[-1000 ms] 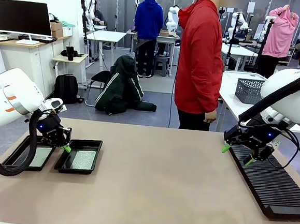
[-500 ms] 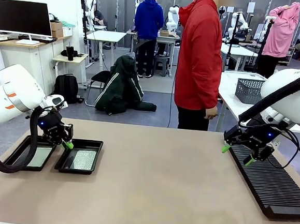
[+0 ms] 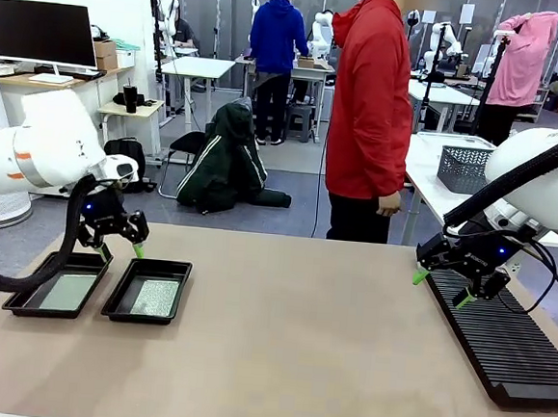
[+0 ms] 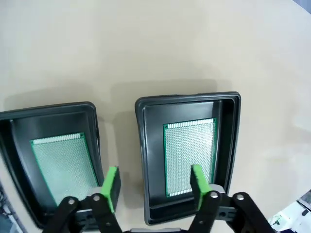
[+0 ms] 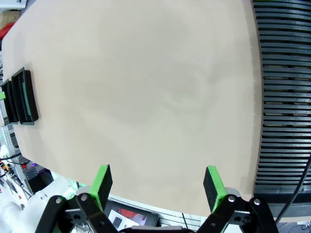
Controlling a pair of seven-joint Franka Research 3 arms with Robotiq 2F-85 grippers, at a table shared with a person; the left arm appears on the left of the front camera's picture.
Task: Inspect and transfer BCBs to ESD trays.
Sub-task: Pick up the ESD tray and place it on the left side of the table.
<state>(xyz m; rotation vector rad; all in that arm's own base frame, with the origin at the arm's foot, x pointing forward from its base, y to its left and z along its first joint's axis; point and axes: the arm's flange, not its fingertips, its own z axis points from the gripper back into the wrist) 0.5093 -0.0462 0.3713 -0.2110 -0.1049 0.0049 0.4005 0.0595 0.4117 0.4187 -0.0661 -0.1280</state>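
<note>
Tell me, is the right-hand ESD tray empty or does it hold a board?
It holds a board. A green BCB lies flat on the floor of the right ESD tray; the open left gripper hovers above, holding nothing.

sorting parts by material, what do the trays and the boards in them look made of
ESD trays: likely moulded black plastic, going by the smooth semi-matte walls and rounded flared rims.
BCBs: probably green laminate circuit board, thin and flat, with a fine dotted grid like perforated prototyping board.

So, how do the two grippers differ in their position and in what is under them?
The left gripper hangs above the two ESD trays, each with a BCB lying flat inside; the right gripper hangs at the far end of the ribbed black rack. The left gripper points down, the right one is tilted. Both are open and hold nothing.
</note>
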